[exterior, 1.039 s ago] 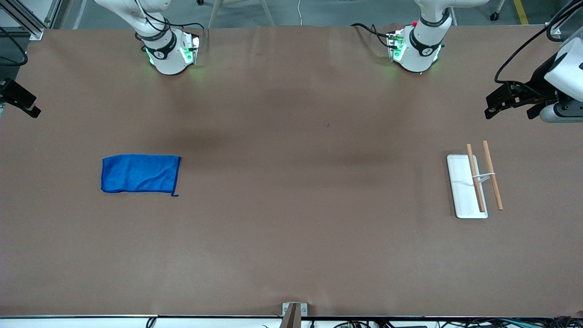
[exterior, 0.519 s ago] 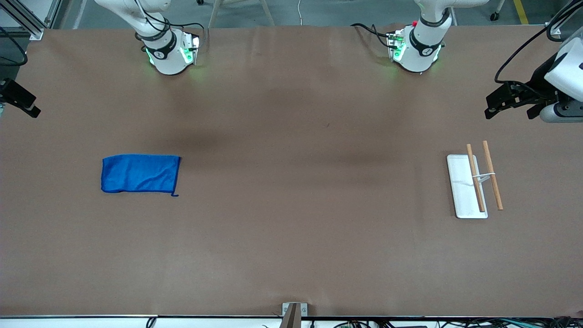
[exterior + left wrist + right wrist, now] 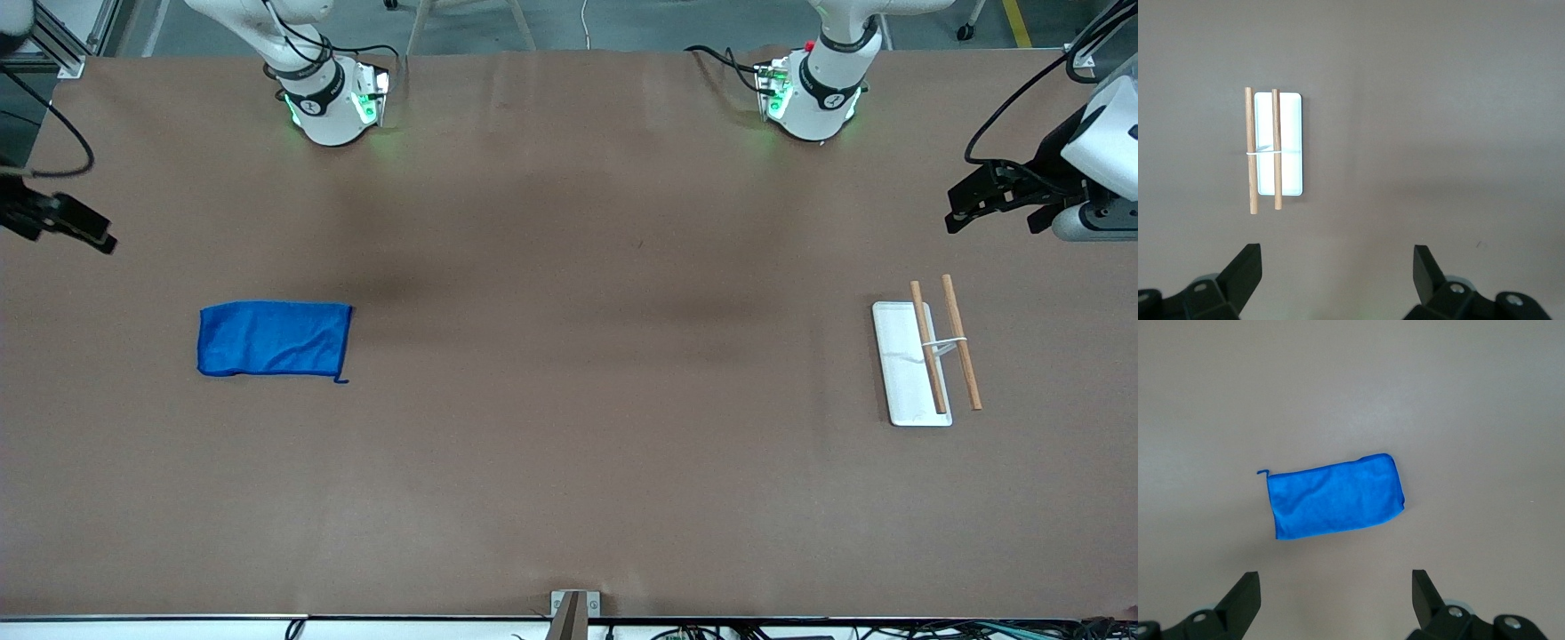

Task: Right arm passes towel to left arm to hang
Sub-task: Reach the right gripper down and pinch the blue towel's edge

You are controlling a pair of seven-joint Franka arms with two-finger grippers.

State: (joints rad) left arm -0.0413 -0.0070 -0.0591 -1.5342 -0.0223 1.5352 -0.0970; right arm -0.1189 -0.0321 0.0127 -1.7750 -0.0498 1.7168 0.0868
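Your towel [image 3: 274, 339] lies flat on the desk [image 3: 569, 444]; the right gripper [image 3: 1335, 603] above it and the left gripper [image 3: 1337, 283] both hang wide open, empty.

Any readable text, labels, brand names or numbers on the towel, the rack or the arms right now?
None can be read.
Towel: plain blue, no tag or print visible.
White tray with two wooden rods: no markings.
Arm bases: small dark round emblems on the collars, too small to read.

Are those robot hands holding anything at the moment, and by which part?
Nothing is held. Both hands, left and right, are open and empty; the towel lies flat on the table.
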